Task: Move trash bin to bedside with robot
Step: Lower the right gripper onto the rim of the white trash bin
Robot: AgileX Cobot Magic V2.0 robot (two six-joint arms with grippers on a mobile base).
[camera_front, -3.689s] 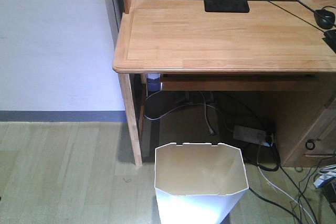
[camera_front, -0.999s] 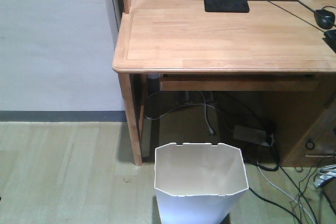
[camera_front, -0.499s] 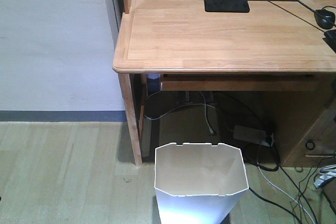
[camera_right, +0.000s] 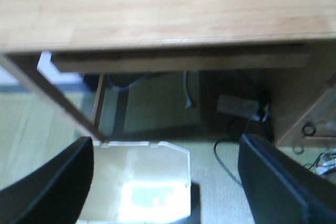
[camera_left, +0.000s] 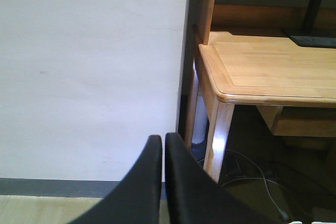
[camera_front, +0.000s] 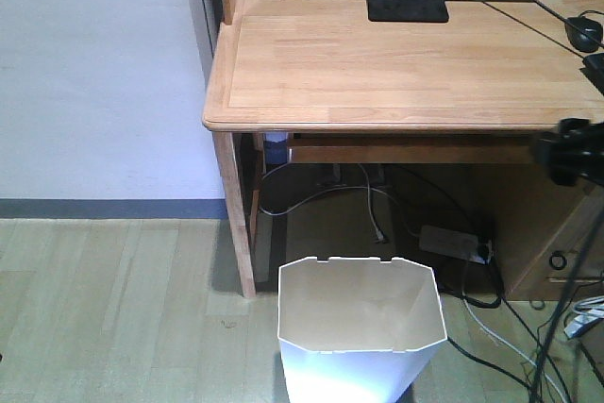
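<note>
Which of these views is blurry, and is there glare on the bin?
Right wrist view: blurred throughout, with a blown-out bright patch inside the trash bin. Front view: sharp, with deep shadow under the desk. Left wrist view: reasonably sharp, no glare.

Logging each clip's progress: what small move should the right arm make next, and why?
Probably lower the right pincer. The pincer hangs open at desk height, apart from the bin, which stands ungripped on the floor by the wooden desk.
</note>
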